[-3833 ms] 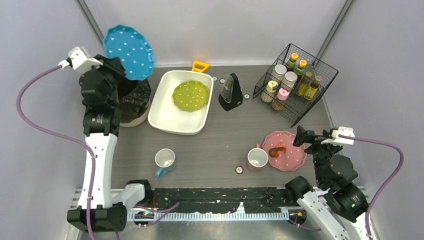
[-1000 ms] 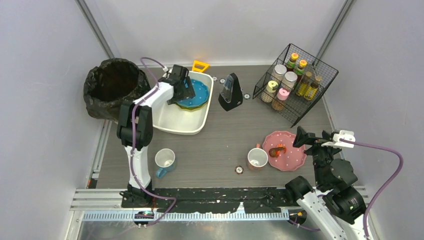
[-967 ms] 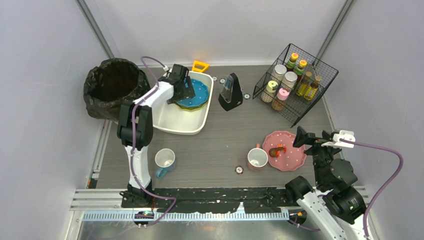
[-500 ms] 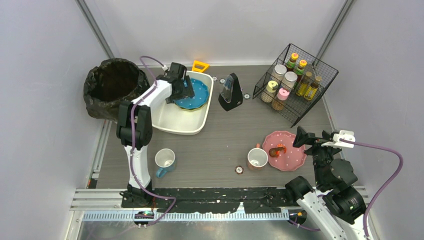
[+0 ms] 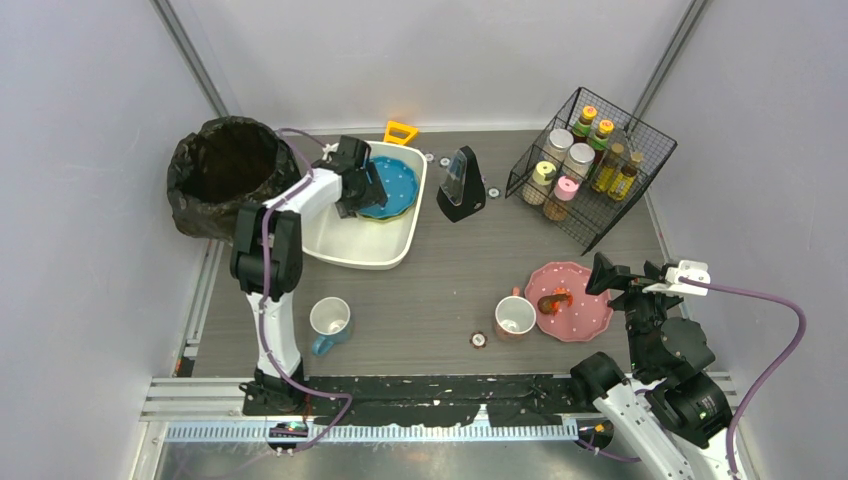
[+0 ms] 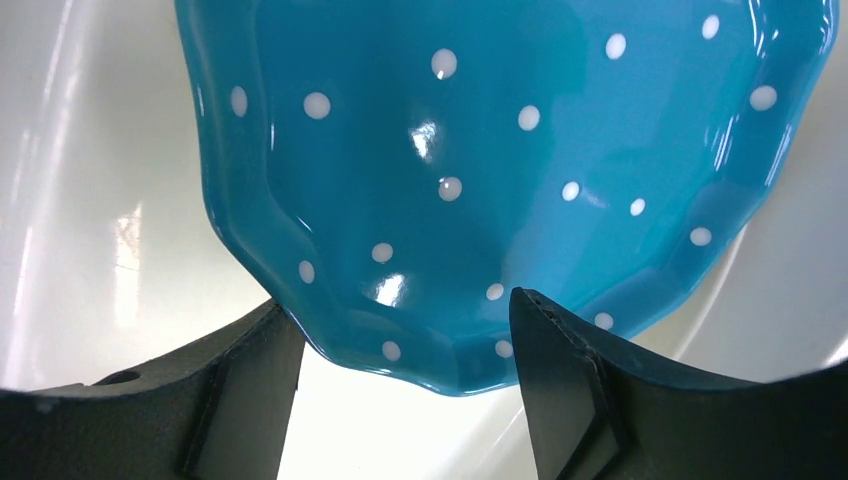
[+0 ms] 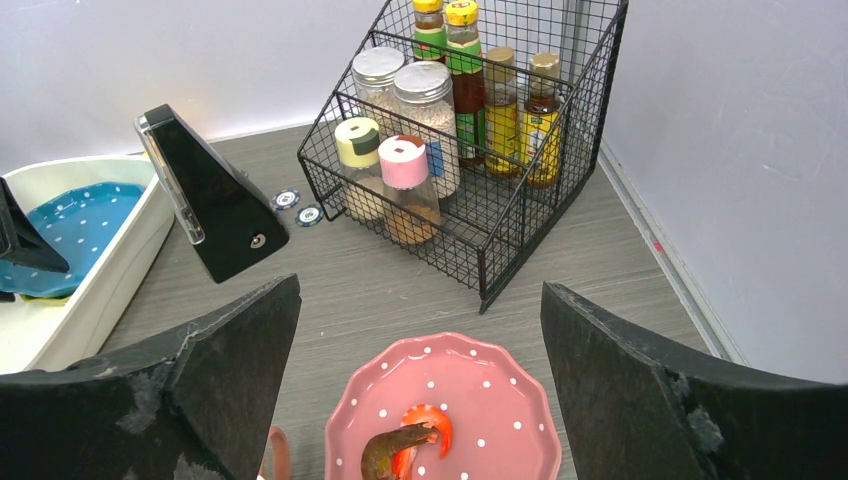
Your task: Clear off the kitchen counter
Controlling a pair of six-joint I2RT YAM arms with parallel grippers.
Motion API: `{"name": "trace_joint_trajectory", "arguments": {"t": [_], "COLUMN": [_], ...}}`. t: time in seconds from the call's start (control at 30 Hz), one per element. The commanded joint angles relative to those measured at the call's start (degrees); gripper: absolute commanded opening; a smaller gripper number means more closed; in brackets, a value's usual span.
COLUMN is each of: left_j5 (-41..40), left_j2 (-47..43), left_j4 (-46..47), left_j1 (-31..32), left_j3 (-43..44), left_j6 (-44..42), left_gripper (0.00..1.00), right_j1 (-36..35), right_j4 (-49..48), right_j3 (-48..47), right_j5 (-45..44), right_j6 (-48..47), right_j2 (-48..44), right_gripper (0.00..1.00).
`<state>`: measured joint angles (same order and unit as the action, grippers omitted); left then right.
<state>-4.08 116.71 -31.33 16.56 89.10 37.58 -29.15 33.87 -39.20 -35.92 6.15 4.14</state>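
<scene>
As the scalloped blue ceramic plate with white dots (image 6: 480, 150) lies inside the white rectangular tub (image 6: 90, 200), the step in hand is judged to be the stowing of that plate. The next move calls for the left gripper (image 6: 400, 305) to rise straight clear of the tub wall, then to reach for crockery not yet cleared.

Left fingers: set well apart, with the plate's near rim showing in the gap just beyond the tips. Nothing is clamped; contact with the rim cannot be confirmed.

Right gripper (image 7: 418, 290): spread wide, empty. Just below its fingers sits a round pink dotted plate (image 7: 500, 410) bearing a shrimp (image 7: 400, 450). The kitchen counter, a dark wood-grain tabletop (image 7: 360, 270), runs beneath and beyond the tips to a black wire rack of bottles (image 7: 470, 130).
</scene>
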Motion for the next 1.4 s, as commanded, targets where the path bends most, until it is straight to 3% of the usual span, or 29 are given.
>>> {"name": "trace_joint_trajectory", "arguments": {"t": [0.0,0.07,0.27,0.43,0.63,0.83,1.13,1.37], "left_j5": [8.03,7.19,2.38,1.54,-0.15,-0.02,-0.76,-4.88], "left_j2": [-4.86,-6.49,-13.29,-23.07,-35.47,-48.95,-70.35,-81.19], "left_j4": [6.24,5.77,3.84,3.55,0.27,-4.9,-10.02,-3.45], "left_j1": [0.85,0.85,0.85,1.44,4.78,6.99,7.1,7.06], "left_j3": [-2.2,-2.68,-6.39,-11.96,-16.54,-20.07,-27.0,-36.52], "left_j6": [3.0,2.52,0.52,-1.59,-6.4,-10.82,-18.86,-22.51], "left_gripper": [0.73,0.74,0.9,0.93,0.94,0.95,0.95,0.95], "right_j1": [-0.19,-0.23,-0.27,-0.23,-0.2,0.96,19.34,33.54], "right_j4": [-2.62,-2.58,-2.27,0.41,7.78,14.19,16.04,16.29], "right_j3": [-0.02,-0.02,-0.46,-3.8,-10.04,-12.27,-6.11,0.14], "right_j5": [-0.38,-0.26,0.34,3.0,3.98,4.0,10.54,15.17], "right_j6": [0.26,0.33,0.33,1.62,8.41,20.99,31.74,38.43], "right_j2": [0.59,0.68,1.48,6.53,20.77,36.71,38.6,38.52], "right_gripper": [0.95,0.95,0.95,0.95,0.95,0.95,0.95,0.96]}}
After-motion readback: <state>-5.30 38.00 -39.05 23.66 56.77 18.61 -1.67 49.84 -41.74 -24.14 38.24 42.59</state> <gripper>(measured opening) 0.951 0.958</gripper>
